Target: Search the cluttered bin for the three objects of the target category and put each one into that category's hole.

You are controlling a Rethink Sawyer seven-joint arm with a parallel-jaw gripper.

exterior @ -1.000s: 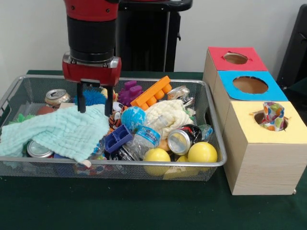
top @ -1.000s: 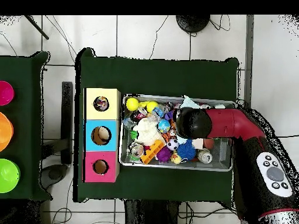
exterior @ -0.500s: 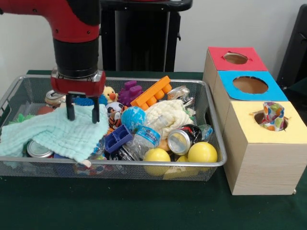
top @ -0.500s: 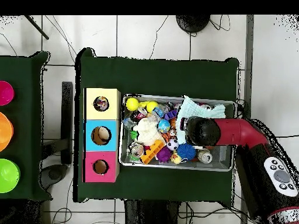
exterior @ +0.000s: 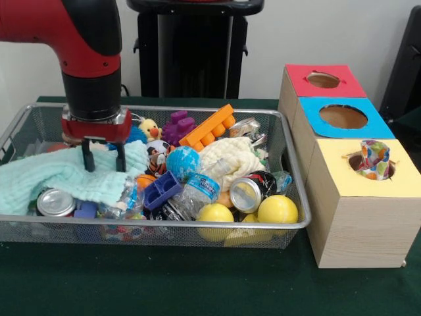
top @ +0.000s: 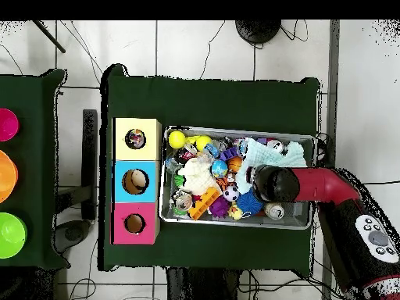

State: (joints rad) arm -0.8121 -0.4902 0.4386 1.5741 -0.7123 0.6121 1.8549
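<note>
Searching the cluttered wire bin [exterior: 293, 172], the gripper [exterior: 103, 158] stands with fingers spread, tips on the pale green cloth [exterior: 49, 178] at one end.

Cans, yellow balls [exterior: 277, 209], blocks and a bottle fill the bin; the yellow box [exterior: 368, 210] holds a patterned item. Next move, seemingly: clearing the cloth.

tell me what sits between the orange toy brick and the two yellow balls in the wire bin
In the front view, a cream knitted cloth lies between the orange toy brick and the yellow balls, with a crushed drink can just behind the balls.
</note>
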